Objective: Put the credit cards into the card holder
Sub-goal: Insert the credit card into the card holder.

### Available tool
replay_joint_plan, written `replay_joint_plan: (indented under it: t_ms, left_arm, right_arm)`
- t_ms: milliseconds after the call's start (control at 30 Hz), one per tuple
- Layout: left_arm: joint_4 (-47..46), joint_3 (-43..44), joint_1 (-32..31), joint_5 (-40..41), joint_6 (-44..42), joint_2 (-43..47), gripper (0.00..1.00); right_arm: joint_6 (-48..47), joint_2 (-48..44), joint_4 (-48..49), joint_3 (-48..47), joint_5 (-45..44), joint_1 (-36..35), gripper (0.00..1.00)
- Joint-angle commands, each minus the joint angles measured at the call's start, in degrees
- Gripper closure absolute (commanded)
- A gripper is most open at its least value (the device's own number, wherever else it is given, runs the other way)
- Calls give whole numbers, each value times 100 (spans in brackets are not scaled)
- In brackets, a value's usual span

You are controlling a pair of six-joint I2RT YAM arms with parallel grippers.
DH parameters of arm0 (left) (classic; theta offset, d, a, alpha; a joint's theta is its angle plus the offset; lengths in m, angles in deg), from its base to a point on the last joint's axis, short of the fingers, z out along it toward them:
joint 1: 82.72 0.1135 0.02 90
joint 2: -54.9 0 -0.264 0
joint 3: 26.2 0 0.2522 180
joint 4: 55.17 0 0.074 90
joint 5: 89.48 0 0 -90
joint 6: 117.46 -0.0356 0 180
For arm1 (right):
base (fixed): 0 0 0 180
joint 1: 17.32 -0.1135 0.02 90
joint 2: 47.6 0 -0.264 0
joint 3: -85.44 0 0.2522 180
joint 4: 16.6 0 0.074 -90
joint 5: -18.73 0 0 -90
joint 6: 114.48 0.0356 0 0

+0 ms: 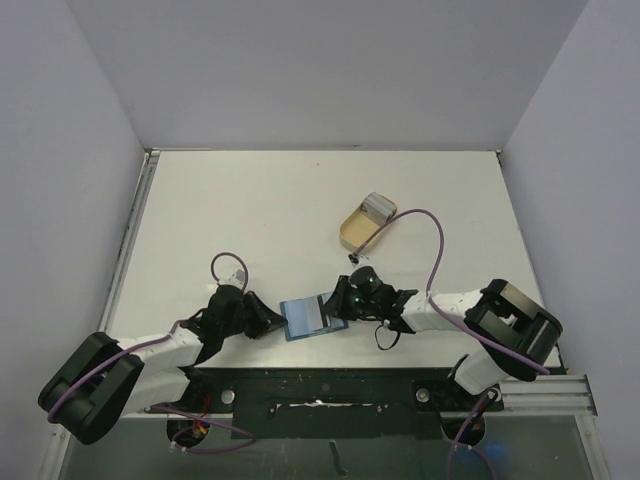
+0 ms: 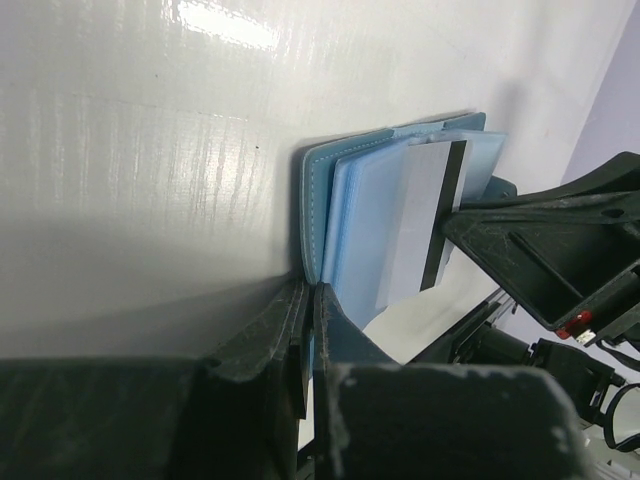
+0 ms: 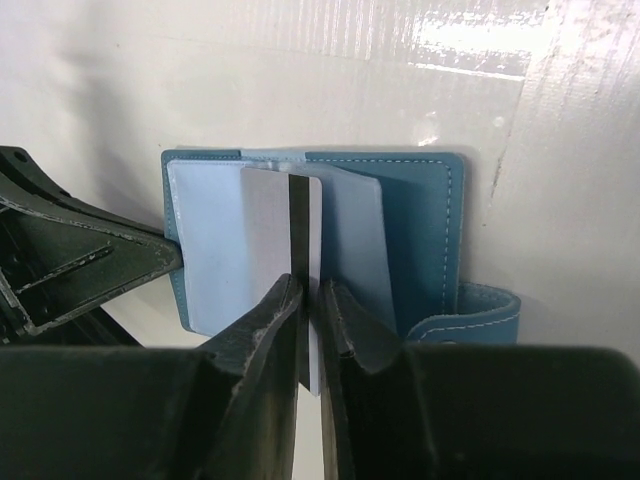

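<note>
Two tools meet at the blue wallet (image 1: 292,320), which lies spread open on the white desk (image 1: 250,220) between them. Left tool (image 2: 308,300) is clamped tight on the wallet's left edge. Right tool (image 3: 308,315) is pinched on a grey card (image 3: 280,225) (dark stripe along it). The card lies over the wallet's pale inner pockets; I cannot tell whether its end is inside one. A tan dish (image 1: 367,222) sits beyond the wallet, well apart.
</note>
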Motion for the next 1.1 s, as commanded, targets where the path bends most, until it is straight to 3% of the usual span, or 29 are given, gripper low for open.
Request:
replay_joint_plan:
  t_ms: [0,133,233,1067]
  left_arm:
    - [-234,-40,-38,-46,14,-69,100]
    - [-233,-18,-42,-38,5,-86,100]
    - [-176,27,-39,-36,-26,-105,100]
    - [-308,277,-35,-164,-157,-566,100]
  right_arm:
    - [-150,44,-256,-214,-171,-131,83]
    - [-329,-155,-952,-468,-399,-161,63]
    - [-459,-208,-1155,-605,-480,-162,56]
    - [-617,556,-594,-1371,273,-512,52]
